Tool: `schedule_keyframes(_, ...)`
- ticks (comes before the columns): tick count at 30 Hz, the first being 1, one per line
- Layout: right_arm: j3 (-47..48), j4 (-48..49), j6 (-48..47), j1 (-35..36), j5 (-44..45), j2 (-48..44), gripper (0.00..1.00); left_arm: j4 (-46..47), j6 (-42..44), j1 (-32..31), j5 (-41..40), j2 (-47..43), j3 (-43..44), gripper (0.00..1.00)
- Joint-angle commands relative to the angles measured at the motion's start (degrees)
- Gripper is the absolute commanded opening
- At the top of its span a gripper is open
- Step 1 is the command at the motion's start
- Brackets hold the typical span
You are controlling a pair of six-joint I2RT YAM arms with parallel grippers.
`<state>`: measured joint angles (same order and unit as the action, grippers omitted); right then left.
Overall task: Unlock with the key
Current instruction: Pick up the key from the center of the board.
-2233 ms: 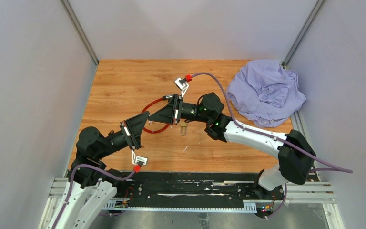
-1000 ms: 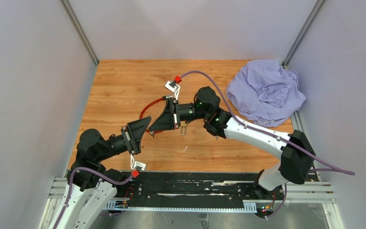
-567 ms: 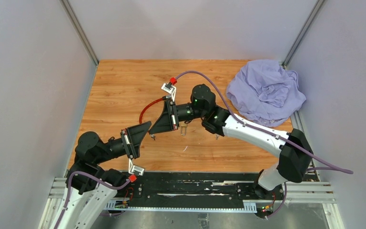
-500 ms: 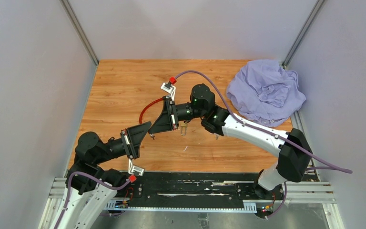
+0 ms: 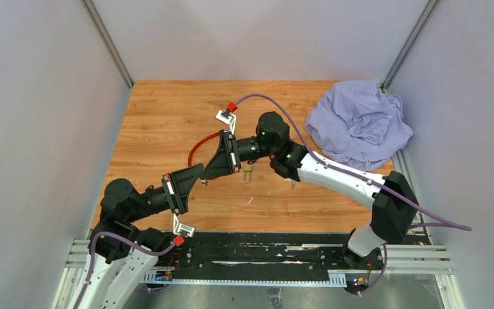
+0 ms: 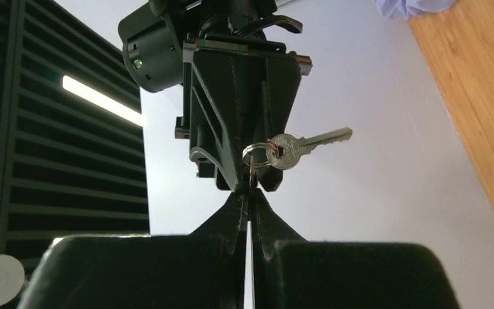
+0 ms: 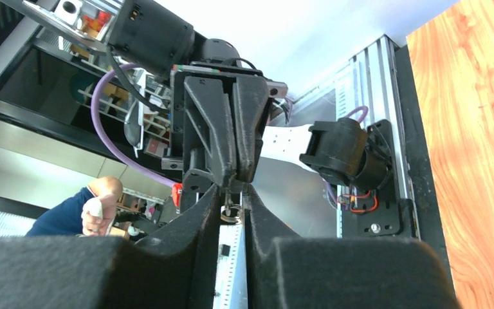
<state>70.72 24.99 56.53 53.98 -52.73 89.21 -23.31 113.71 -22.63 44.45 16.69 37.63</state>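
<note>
My two grippers meet tip to tip in the air above the left-middle of the wooden table (image 5: 167, 109). The left gripper (image 6: 249, 195) is shut on a thin key (image 6: 251, 179) seen edge-on under a key ring (image 6: 258, 154). A second silver key (image 6: 303, 143) sticks out to the right from the ring. The right gripper (image 7: 232, 196) has its jaws slightly apart, with the key ring (image 7: 231, 212) in the gap. From above, the left gripper (image 5: 201, 170) and right gripper (image 5: 207, 175) overlap. A brass padlock (image 5: 247, 174) lies on the table by a red cable (image 5: 193, 149).
A crumpled lilac cloth (image 5: 359, 123) fills the back right corner. Grey walls close in the table on three sides. A black metal rail (image 5: 264, 248) runs along the near edge. A person's hand (image 7: 96, 205) shows beyond the rig in the right wrist view.
The left gripper has closed onto the key. The right gripper's jaws have parted a little. Both arms have shifted slightly nearer since the earliest frame.
</note>
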Motion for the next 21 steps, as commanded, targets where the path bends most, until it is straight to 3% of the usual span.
schedule_keyframes(1, -1.10, 10.26, 4.00, -1.69, -0.39, 0.23, 0.27, 3.36, -3.97, -0.13, -1.71, -0.22, 0.69, 0.00)
schedule_keyframes(4, -4.89, 19.10, 8.36, -2.17, 1.75, -0.29, 0.35, 4.70, -4.63, -0.13, -3.62, -0.23, 0.25, 0.00)
schedule_keyframes(9, -7.14, 26.60, 13.21, -2.21, 3.86, 0.50, 0.36, 5.60, -3.70, -0.08, -4.68, -0.19, -0.59, 0.00)
schedule_keyframes(21, -7.51, 27.17, 14.38, -2.12, 5.23, 1.66, 0.26, 6.13, -2.59, -0.13, -5.43, 0.13, -0.91, 0.00)
